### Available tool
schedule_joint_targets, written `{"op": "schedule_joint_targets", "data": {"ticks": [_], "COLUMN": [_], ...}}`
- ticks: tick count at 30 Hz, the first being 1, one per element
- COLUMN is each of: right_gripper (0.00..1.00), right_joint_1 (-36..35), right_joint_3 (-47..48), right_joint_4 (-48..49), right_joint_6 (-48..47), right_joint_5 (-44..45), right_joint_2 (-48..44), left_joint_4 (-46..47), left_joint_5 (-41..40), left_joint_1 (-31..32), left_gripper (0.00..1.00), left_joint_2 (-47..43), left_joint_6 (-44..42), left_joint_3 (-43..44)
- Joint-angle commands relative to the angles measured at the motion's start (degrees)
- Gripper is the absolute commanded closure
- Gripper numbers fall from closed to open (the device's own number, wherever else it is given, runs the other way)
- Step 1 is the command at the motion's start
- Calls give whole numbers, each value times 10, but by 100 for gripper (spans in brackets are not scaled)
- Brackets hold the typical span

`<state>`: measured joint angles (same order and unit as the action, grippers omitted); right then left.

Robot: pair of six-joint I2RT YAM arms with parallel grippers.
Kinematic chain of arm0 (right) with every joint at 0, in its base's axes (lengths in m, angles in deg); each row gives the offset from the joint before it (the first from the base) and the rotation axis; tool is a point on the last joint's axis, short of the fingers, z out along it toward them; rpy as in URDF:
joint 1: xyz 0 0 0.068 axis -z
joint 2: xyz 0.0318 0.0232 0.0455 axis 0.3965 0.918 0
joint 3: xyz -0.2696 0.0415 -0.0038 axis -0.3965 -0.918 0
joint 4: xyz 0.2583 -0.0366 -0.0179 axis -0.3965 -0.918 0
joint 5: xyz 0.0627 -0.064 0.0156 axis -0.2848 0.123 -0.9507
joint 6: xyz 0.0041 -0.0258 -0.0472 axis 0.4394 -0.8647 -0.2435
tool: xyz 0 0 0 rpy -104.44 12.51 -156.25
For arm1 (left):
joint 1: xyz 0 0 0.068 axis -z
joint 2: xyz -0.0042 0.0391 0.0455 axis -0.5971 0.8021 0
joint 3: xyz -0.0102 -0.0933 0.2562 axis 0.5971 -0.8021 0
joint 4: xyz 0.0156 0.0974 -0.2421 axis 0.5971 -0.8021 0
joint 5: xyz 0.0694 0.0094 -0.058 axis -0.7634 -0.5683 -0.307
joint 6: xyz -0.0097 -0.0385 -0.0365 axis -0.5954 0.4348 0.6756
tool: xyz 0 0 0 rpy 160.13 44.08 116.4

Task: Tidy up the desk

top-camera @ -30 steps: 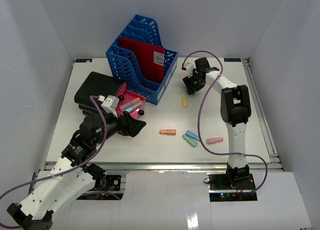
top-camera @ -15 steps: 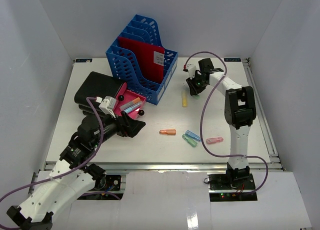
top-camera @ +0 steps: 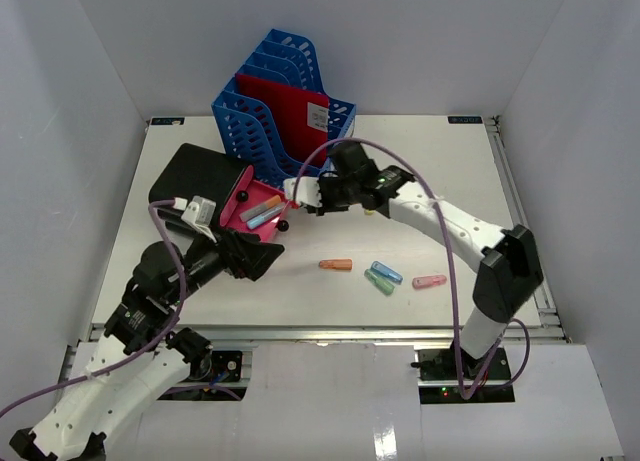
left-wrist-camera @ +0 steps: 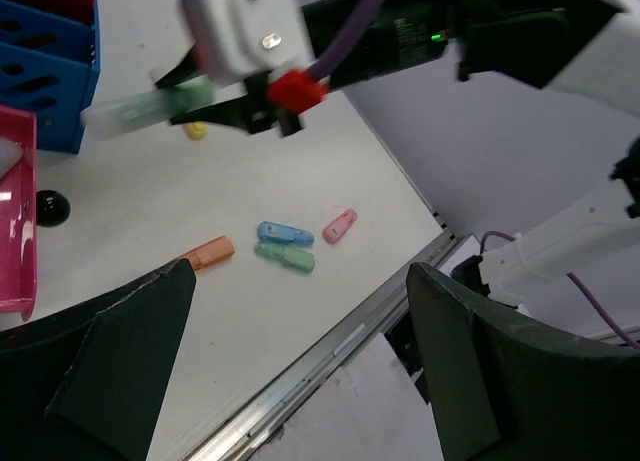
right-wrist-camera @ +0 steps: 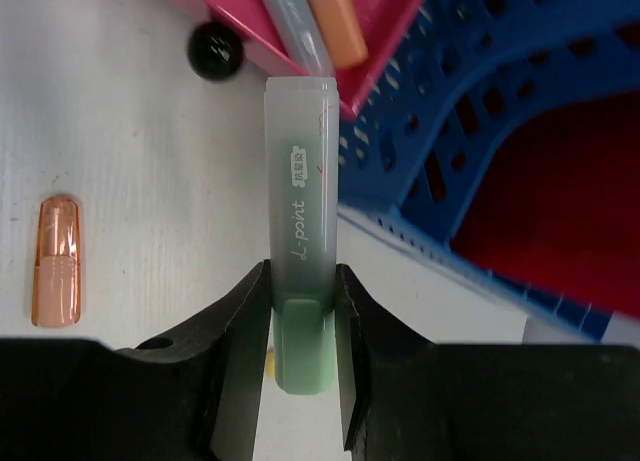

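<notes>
Far left on the desk (top-camera: 450,181), the big white top that everything here sits on, there's a black drawer box standing near the left edge. Just in front of it, the left gripper (top-camera: 268,261) hangs over the desk with its fingers spread wide and nothing between them.

Next over is a pink drawer (top-camera: 228,206), pulled out of the black box. It has a pale blue pen (right-wrist-camera: 290,21) and an orange pen (right-wrist-camera: 335,21) lying in it, and a round black knob is fixed to its front. Behind the drawer, toward the back of the desk, is a blue file rack (top-camera: 250,131) with a red folder (top-camera: 290,111) standing in one slot.

Around the middle, the right gripper (right-wrist-camera: 303,281) is clamped on a pale green highlighter (right-wrist-camera: 300,181). It pinches the darker green end, and the other end points at the corner of the pink drawer, right beside the rack. I can't tell if that end actually touches the drawer.

Nearer the front there's loose stuff on the bare desk: an orange highlighter (top-camera: 335,264), then a blue one (top-camera: 386,272) and a green one (top-camera: 379,283) touching each other, and a pink one (top-camera: 429,281) just right of that pair.
</notes>
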<state>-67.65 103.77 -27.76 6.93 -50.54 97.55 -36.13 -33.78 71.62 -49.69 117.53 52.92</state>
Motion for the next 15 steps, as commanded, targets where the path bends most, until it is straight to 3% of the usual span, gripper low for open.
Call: {"op": "schedule_joint_targets", "data": {"ticks": [1, 7, 15], "right_gripper": [81, 80, 73], "right_joint_1": [-55, -115, -151], "right_joint_3": [120, 253, 248], "right_joint_4": [-28, -40, -17], "right_joint_6": [-79, -128, -175], "right_joint_5": [70, 118, 138], "right_joint_2": [92, 209, 237], "left_joint_4": [15, 15, 1], "left_joint_5": [54, 65, 42], "left_joint_1": [-2, -2, -2], "left_gripper": [2, 2, 2], "left_joint_2": [-45, -114, -153], "left_joint_6": [-27, -41, -39], "left_joint_3": [35, 43, 43]}}
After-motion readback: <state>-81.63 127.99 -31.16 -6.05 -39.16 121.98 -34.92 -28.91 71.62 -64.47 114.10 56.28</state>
